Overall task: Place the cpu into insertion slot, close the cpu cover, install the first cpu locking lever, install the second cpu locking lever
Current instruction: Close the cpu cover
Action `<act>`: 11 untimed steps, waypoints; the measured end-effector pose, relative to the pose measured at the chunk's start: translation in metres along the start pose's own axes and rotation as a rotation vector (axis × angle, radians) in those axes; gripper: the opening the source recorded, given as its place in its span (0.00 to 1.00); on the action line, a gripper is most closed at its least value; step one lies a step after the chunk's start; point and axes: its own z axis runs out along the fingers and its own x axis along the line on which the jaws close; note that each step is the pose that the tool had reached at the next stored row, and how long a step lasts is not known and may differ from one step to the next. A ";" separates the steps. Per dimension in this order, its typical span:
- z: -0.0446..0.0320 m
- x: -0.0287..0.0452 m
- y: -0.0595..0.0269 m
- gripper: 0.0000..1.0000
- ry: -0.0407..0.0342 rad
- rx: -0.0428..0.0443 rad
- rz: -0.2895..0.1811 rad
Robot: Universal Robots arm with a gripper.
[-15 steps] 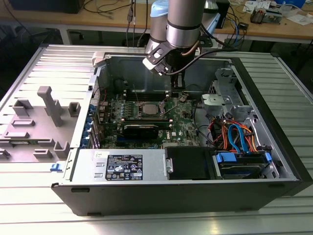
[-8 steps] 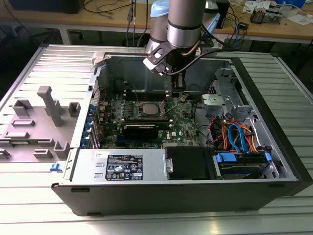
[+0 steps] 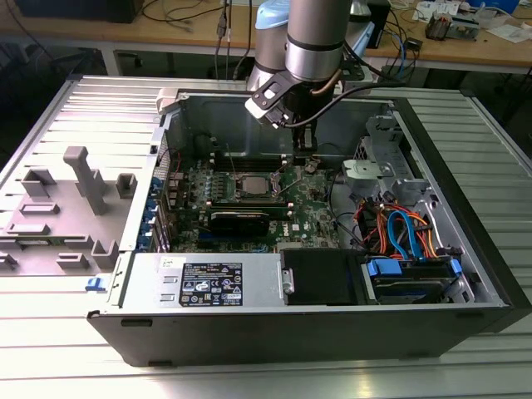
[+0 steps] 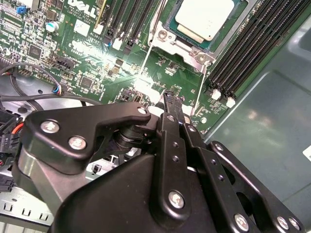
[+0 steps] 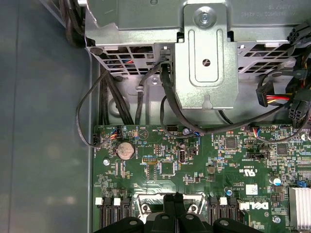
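Observation:
The cpu (image 4: pixel 204 17), a flat chip with a silver top, lies in the insertion slot (image 3: pixel 253 184) on the green board. The silver cpu cover (image 4: pixel 187 46) frames it and seems to lie flat. Two thin wire locking levers (image 4: pixel 146 56) (image 4: pixel 199 90) run out from the socket toward me and look unlatched. My black gripper (image 4: pixel 169 98) hovers just off the socket's edge, between the two levers, fingers pressed together with nothing visible between them. In the first wrist view the gripper (image 5: pixel 175 198) sits over the socket's metal rim. In the exterior view the gripper (image 3: pixel 304 164) hangs to the right of the socket.
Black memory slots (image 4: pixel 252 48) flank the socket. A silver drive cage (image 5: pixel 204 53) with trailing black cables stands beyond the board. A long black card (image 3: pixel 239 220), the power supply (image 3: pixel 212 283) and the case wall (image 4: pixel 272 116) hem in the space. A grey fixture (image 3: pixel 83 179) stands outside the case.

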 end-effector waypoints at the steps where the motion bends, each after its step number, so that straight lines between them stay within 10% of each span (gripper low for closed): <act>1: 0.0000 0.0000 0.0000 0.11 0.0001 0.0000 0.000; 11: 0.0005 0.0001 0.0090 0.11 0.0001 0.0019 0.000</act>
